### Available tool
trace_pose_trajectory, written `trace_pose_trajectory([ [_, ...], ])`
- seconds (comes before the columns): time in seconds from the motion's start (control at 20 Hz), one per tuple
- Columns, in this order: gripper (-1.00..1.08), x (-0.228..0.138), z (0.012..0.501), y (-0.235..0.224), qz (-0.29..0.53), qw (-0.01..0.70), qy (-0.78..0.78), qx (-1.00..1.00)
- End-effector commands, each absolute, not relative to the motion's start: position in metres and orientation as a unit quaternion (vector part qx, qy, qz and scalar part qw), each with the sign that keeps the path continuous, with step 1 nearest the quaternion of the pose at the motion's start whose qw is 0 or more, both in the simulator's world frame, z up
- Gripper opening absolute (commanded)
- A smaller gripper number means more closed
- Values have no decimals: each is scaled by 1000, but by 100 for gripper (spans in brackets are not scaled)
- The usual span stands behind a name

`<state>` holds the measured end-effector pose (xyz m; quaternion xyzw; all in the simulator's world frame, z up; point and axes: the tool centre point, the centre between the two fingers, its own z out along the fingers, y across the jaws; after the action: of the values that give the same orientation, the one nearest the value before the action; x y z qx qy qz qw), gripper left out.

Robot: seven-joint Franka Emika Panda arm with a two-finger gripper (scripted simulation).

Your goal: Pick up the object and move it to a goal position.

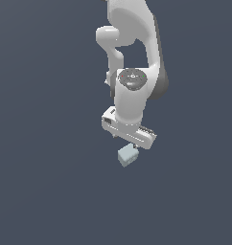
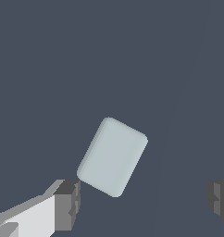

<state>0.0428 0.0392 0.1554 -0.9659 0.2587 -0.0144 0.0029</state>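
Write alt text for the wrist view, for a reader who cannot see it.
A small pale grey-blue cube lies tilted on a plain dark grey-blue surface, seen from just above. The robot's open gripper frames it, with two dark grey fingertips wide apart at the picture's lower corners and not touching the cube.

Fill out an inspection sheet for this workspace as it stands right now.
Surface: plain dark grey-blue ground, featureless.
Job's things: one small pale grey-blue cube, lying free, turned at an angle to the fingers; in the exterior view it shows just below the gripper.
Clutter: nothing seen.
Grippers: gripper open, fingers spread wide, none touching the cube; the cube lies ahead of the gap, nearer one finger.
Cables: nothing seen.
Surroundings: white arm only; no goal marker seen.
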Motion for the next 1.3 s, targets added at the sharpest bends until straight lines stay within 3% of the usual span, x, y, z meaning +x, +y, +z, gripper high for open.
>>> trace_pose_trajectory([
  [0.0,100,45,149,42,-12,3,292,-956],
  [1.25,100,55,111,57,0,0,477,-879],
])
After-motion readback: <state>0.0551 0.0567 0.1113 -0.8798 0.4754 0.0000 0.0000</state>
